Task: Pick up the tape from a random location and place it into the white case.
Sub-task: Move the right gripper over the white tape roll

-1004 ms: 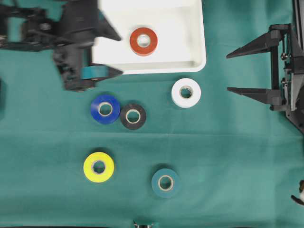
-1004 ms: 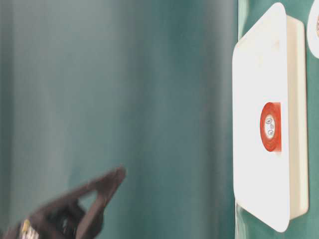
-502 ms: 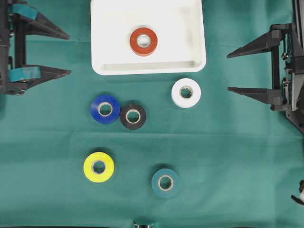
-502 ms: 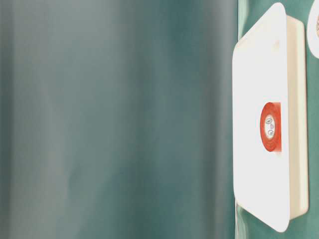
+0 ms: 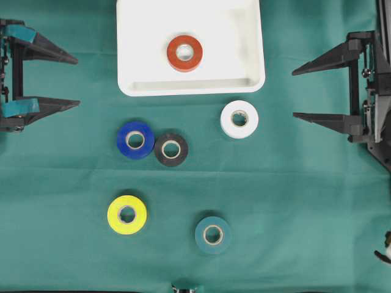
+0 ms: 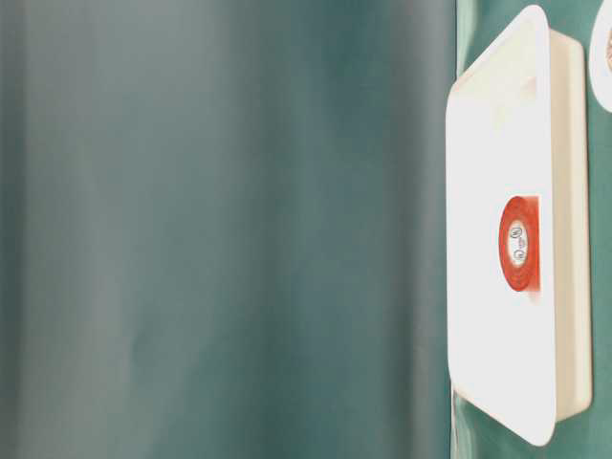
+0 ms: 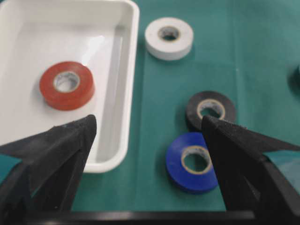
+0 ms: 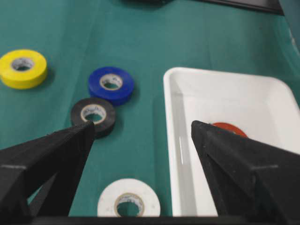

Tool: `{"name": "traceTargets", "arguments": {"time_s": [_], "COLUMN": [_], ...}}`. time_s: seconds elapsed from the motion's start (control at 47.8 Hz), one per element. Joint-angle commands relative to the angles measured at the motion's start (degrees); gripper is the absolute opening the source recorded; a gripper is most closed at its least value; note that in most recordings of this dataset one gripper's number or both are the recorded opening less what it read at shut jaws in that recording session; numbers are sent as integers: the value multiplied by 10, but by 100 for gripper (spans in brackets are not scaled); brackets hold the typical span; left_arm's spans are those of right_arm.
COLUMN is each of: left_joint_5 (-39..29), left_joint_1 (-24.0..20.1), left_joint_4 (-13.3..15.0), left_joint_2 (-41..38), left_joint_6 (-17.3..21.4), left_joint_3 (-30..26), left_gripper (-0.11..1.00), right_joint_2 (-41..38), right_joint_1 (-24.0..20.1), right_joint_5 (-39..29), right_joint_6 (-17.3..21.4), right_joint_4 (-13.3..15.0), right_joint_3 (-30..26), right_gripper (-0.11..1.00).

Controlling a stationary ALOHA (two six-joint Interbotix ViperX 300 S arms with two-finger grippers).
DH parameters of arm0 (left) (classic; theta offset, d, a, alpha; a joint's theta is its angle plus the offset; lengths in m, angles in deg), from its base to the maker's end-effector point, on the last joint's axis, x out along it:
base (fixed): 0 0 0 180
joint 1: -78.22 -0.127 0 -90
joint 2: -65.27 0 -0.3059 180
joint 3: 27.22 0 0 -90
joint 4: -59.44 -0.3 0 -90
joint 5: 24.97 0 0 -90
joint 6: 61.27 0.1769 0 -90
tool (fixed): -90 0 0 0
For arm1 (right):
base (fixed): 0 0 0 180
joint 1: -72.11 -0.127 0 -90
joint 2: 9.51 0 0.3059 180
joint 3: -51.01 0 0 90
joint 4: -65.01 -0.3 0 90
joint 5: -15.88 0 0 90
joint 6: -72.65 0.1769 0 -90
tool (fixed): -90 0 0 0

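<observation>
The white case (image 5: pixel 244 82) lies at the top middle of the green cloth, with a red tape roll (image 5: pixel 184 53) flat inside it. Loose tape rolls lie below it: white (image 5: pixel 239 119), blue (image 5: pixel 135 140) touching black (image 5: pixel 171 149), yellow (image 5: pixel 127 214) and teal (image 5: pixel 212 235). My left gripper (image 5: pixel 78 82) hovers at the far left edge, open and empty. In the left wrist view its fingers frame the case's rim (image 7: pixel 119 159) and the blue roll (image 7: pixel 190 163). My right gripper (image 5: pixel 292 93) stands open and empty at the right, level with the case's near rim.
In the right wrist view the white roll (image 8: pixel 129 204) lies just in front, beside the case wall (image 8: pixel 171 140), with the black roll (image 8: pixel 93 116) farther off. The table-level view shows only the case (image 6: pixel 497 115), the red roll (image 6: pixel 519 244), part of the white roll and blurred green cloth.
My left arm has drawn back from the case's near-left corner to the far left edge, still open. The red roll, the loose rolls and the right arm have not moved.
</observation>
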Motion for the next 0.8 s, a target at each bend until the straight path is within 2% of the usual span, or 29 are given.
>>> {"name": "traceTargets", "arguments": {"time_s": [0.0,0.502,0.774], "left_joint_5": [17,29,30], "left_joint_1": [4,6,5], "left_joint_4": [4,4,4], "left_joint_2": [4,8,8], "left_joint_6": [-1,-3,-3], "left_joint_3": [7,17,17], "left_gripper": [99,99,99], "right_joint_2": [-1,-1,-1], "right_joint_1": [1,-1,-41], "right_joint_5": [4,2,0], "right_joint_6": [-1,3,3], "right_joint_4": [1,0,1], "right_joint_3": [-1,4,2], "right_gripper": [92,92,92]}}
